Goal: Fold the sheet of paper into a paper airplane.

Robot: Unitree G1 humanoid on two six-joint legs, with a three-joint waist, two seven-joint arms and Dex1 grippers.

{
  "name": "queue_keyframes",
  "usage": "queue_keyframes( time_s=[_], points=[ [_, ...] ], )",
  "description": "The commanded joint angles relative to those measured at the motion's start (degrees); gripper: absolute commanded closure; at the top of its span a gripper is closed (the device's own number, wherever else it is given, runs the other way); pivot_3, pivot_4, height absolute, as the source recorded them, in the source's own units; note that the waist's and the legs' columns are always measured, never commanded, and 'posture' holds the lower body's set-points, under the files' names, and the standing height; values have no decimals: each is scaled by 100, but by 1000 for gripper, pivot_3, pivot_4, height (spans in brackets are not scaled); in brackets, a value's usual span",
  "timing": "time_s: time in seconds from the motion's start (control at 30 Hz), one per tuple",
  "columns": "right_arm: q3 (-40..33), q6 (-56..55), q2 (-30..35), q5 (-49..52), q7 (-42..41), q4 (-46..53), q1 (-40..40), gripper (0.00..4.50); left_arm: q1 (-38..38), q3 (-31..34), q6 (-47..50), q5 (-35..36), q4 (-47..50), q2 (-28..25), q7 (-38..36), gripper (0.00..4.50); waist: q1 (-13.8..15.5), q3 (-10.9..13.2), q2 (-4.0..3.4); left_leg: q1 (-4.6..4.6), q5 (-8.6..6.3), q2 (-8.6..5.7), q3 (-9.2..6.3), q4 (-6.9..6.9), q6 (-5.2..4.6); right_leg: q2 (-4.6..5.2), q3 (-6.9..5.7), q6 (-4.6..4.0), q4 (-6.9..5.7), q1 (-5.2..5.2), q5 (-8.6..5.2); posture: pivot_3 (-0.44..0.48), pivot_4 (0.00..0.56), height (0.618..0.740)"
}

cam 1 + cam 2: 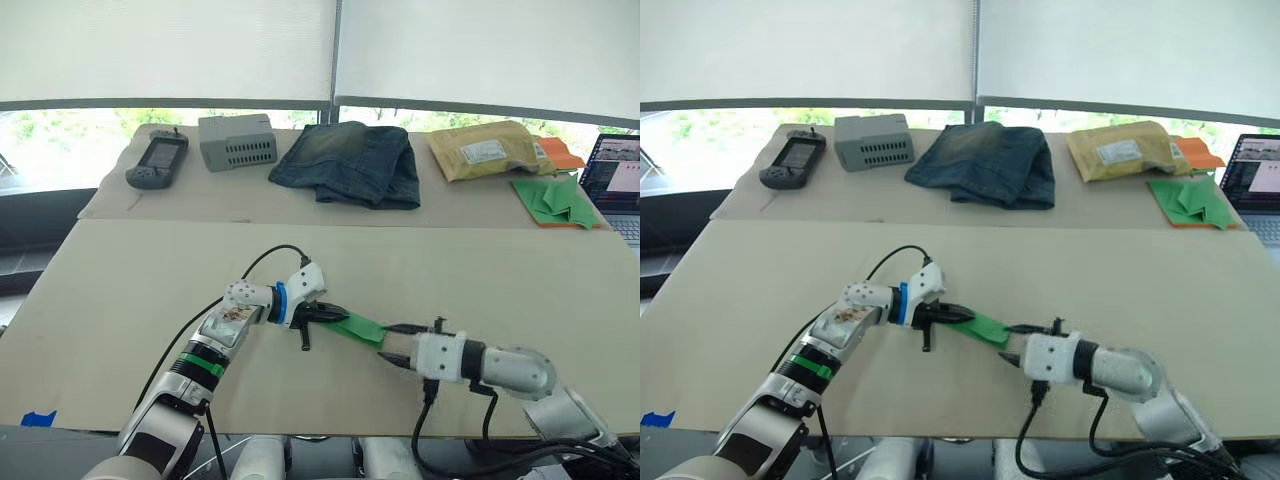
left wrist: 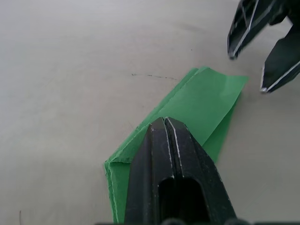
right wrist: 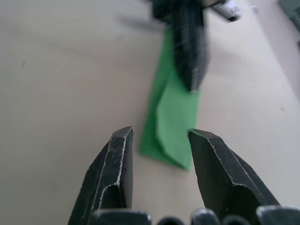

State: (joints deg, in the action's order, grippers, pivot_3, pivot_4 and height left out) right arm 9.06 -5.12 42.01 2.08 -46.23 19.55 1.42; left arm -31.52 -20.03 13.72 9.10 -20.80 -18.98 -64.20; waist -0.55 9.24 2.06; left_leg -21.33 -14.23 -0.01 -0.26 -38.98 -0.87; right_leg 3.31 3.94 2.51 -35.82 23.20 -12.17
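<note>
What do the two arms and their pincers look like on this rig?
Both arms are silver-grey metal with white wrist housings and black cables looping off them. The left arm carries a green band, a blue ring at the wrist and a patterned sticker. The left pincer and right pincer each have two black tapered fingers with pale worn edges.

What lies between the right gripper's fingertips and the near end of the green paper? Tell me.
Nothing: bare table. In the right wrist view, the open right gripper stops just short of the sheet of paper; the left gripper rests shut on it.
</note>
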Motion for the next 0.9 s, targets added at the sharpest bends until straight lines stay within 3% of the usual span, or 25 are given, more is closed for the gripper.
queue_keyframes(
  time_s=[0.03,0.23,0.37,0.63,0.9],
  points=[
    [-351,1163,-359,906,209,512,-292,2612,102,-60,48,-265,-277,-78,120,4500,-7,0,0,1,0,3,-3,1,0,0,-1,0,0,-1,0,0,150,728],
    [-80,2412,-1081,842,836,316,-610,4458,85,30,-28,-282,-337,-188,159,4500,-7,0,0,-3,0,4,-7,4,0,2,-4,0,2,3,0,0,150,728],
    [13,3110,-1493,948,1119,155,-592,4458,97,41,-28,-287,-290,-215,189,4500,-19,-1,-1,-2,0,5,-6,4,0,1,-3,0,2,5,0,0,150,728],
    [289,3365,-1911,810,1297,-180,-601,4458,191,26,2,-292,-224,-264,186,4500,-42,-1,-2,0,0,8,-8,8,0,-1,-4,-2,2,7,-1,0,150,728],
    [55,3233,-1744,801,1363,-266,20,4458,187,48,-48,-268,-198,-268,154,4500,-43,-6,-1,2,-1,10,-10,14,1,-1,-4,-2,3,6,-4,0,150,728]
  ],
)
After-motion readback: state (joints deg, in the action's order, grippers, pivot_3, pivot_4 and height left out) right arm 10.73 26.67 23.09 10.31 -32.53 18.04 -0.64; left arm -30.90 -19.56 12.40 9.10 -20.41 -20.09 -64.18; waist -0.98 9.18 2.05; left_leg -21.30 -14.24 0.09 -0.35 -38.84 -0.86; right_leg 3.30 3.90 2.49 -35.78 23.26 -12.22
